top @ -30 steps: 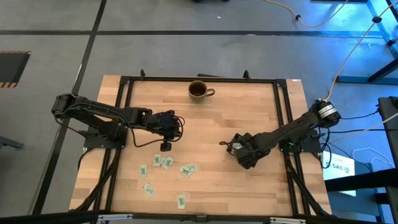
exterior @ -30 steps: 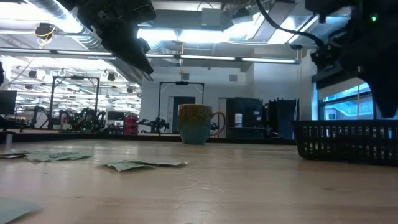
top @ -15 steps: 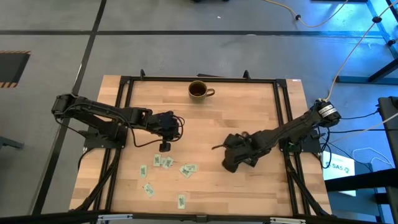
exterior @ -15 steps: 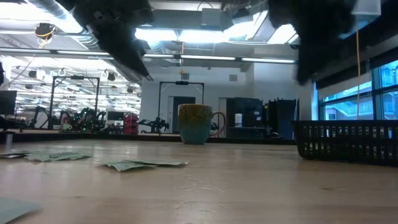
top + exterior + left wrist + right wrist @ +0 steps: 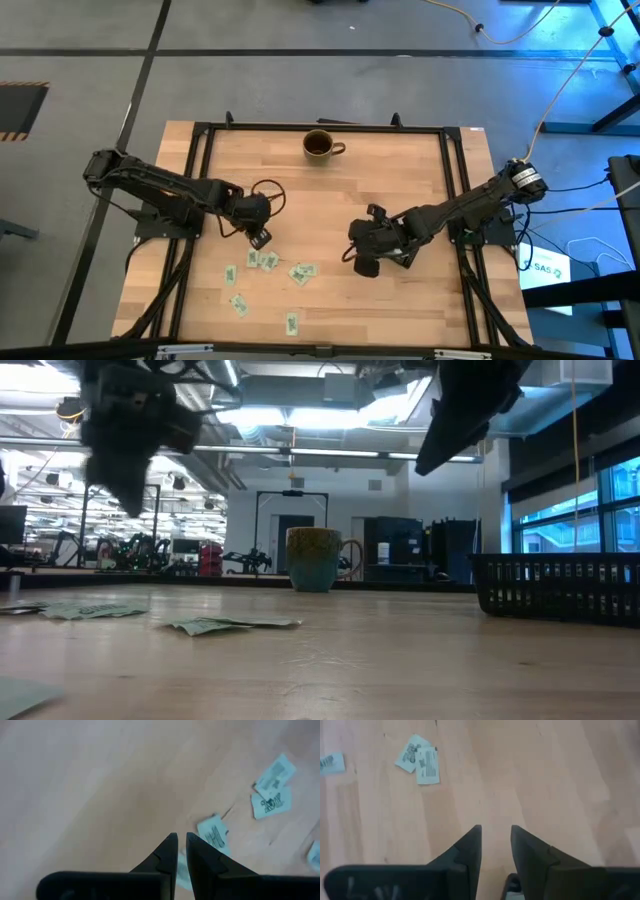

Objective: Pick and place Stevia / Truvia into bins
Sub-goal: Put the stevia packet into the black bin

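Several pale green and white sachets [image 5: 268, 262] lie flat and scattered on the near left part of the wooden table; some show in the left wrist view [image 5: 214, 833] and the right wrist view [image 5: 418, 758]. The black tray [image 5: 560, 586] stands at the right in the low view; in the high view my right arm covers it. My left gripper [image 5: 261, 239] hangs just above the far edge of the sachets, its fingers [image 5: 181, 838] a narrow gap apart. My right gripper [image 5: 362, 264] hovers over bare wood right of the sachets, slightly open [image 5: 496, 831], holding nothing.
A round brown mug [image 5: 321, 145] with a handle stands near the table's far edge, also in the low view [image 5: 314, 558]. Black frame rails run along the table's left and right sides. Bare wood lies between the sachets and the mug.
My right gripper has swung from over the tray toward the table's left, closer to the sachets. My left arm has shifted a little toward the table's left and near edge, the gripper tipping over the sachets. The sachets have not moved.
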`<state>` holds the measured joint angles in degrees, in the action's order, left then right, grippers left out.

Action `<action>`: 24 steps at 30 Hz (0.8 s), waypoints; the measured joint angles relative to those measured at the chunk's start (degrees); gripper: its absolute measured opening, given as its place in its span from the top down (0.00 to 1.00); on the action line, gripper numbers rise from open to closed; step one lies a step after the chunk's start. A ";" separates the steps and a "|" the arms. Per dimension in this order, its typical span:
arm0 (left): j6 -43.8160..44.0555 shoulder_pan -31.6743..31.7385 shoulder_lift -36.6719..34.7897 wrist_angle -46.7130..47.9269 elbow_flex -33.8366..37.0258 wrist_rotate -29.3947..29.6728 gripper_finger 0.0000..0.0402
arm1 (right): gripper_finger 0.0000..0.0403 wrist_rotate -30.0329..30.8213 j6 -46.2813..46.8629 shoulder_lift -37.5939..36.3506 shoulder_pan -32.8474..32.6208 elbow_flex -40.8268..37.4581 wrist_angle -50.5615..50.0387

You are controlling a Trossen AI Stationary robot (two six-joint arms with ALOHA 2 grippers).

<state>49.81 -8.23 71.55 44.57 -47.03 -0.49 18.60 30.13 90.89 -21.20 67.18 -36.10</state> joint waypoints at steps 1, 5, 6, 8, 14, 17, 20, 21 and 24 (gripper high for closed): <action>4.34 -1.01 0.00 0.93 0.00 0.04 0.92 | 0.73 0.01 -1.63 0.00 0.13 0.00 0.02; 20.96 -6.76 0.01 5.09 0.00 1.96 0.91 | 0.73 -0.03 -7.53 0.00 0.68 0.00 0.02; 24.72 -8.41 0.02 5.76 0.09 2.72 0.91 | 0.73 -0.04 -8.61 0.00 0.76 0.00 0.02; 32.35 -11.97 0.02 6.74 0.58 4.42 0.91 | 0.73 -0.02 -10.52 0.00 0.80 0.00 0.02; 52.05 -21.64 0.02 6.40 2.78 9.56 0.91 | 0.73 -0.15 -15.27 0.00 0.80 -0.02 0.04; 61.59 -25.83 0.67 6.33 3.57 7.05 0.91 | 0.73 -0.19 -16.82 0.00 0.80 -0.04 0.06; 68.05 -29.95 2.63 5.81 3.58 4.62 0.91 | 0.73 -0.18 -17.14 0.00 0.80 -0.04 0.26; 70.17 -31.16 3.59 5.51 3.58 4.47 0.91 | 0.73 -0.18 -17.14 0.00 0.80 -0.04 0.32; 75.05 -33.75 6.66 4.99 3.58 4.33 0.91 | 0.73 -0.18 -17.42 0.02 0.80 -0.04 0.69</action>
<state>124.86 -41.98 78.21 49.55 -43.44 3.85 18.41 12.71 90.91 -20.40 67.13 -35.41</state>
